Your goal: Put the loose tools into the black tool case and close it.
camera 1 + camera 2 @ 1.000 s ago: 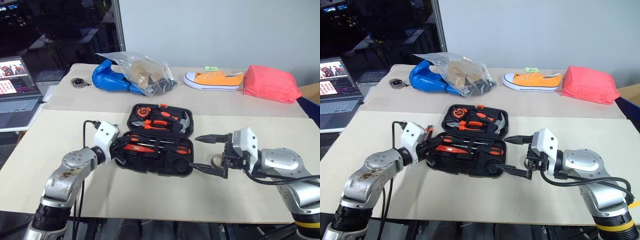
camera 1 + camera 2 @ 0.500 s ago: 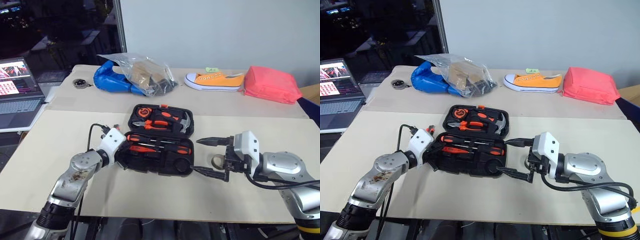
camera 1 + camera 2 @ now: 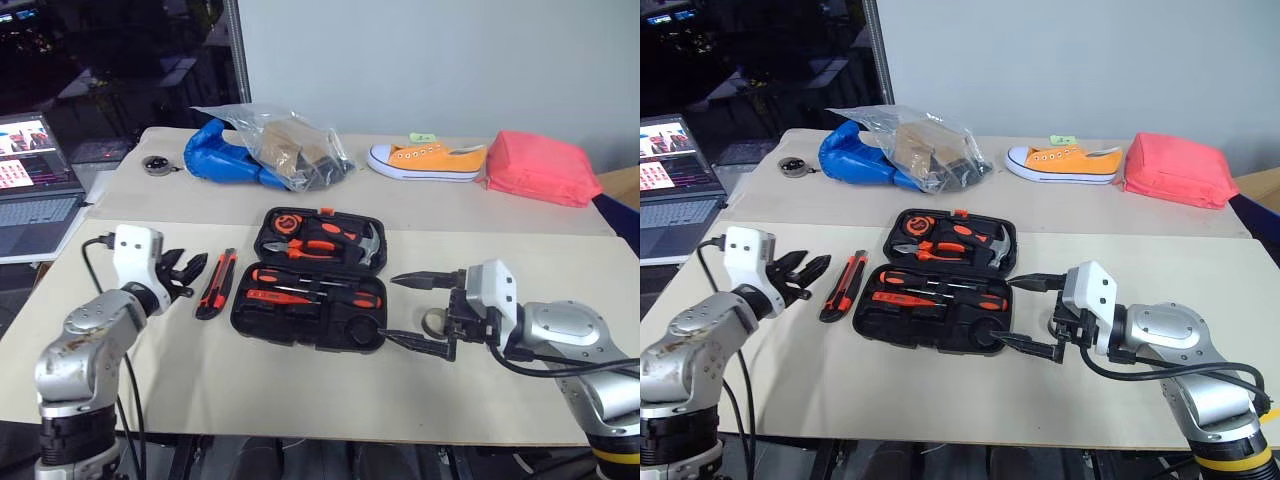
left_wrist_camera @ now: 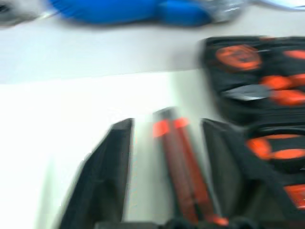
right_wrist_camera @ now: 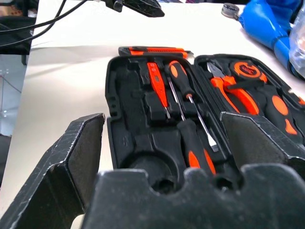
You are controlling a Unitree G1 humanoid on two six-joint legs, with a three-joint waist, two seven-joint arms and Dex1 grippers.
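Note:
The black tool case (image 3: 312, 325) lies open mid-table. Two long screwdrivers (image 5: 188, 119) and a small orange screwdriver (image 5: 156, 82) rest in its near half. Pliers, hammer and tape measure fill the far half. An orange-black utility knife (image 3: 217, 283) lies on the table just left of the case. My left gripper (image 3: 193, 275) hovers open beside the knife; in the left wrist view the knife (image 4: 183, 171) lies between the fingers (image 4: 109, 176). My right gripper (image 3: 390, 307) stands open at the case's right end. A small grey tape ring (image 3: 433, 321) sits behind it.
At the back stand a blue boxing glove partly under a clear plastic bag (image 3: 270, 148), an orange shoe (image 3: 428, 160) and a pink-red pouch (image 3: 540, 166). A small round object (image 3: 155, 163) lies back left. A laptop (image 3: 35, 195) is off the table's left edge.
My left gripper has swung left, away from the case's left end, and opened. The utility knife now lies in plain view on the table beside it. The right arm has stayed put.

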